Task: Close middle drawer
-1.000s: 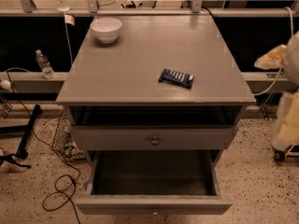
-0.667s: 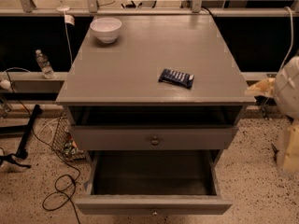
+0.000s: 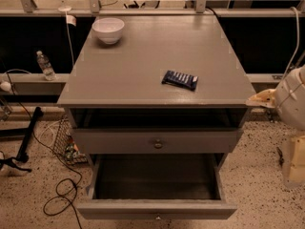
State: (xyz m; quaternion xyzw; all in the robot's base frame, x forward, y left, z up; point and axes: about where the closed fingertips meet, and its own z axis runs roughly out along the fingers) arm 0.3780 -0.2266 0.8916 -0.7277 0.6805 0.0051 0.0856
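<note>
While the gripper hangs by the tabletop edge, its state untellable, the middle drawer could be jammed if pushed off-centre.

your robot's pale cream gripper has moved. a second ago it sat higher up at the right edge of view, apart from the grey wooden cabinet's tabletop. it then swung left and down, and now it hangs just beside the tabletop's front right corner, about level with its edge. you cannot tell whether it touches. the rounded white arm segment behind it has dropped lower along with it.
</note>
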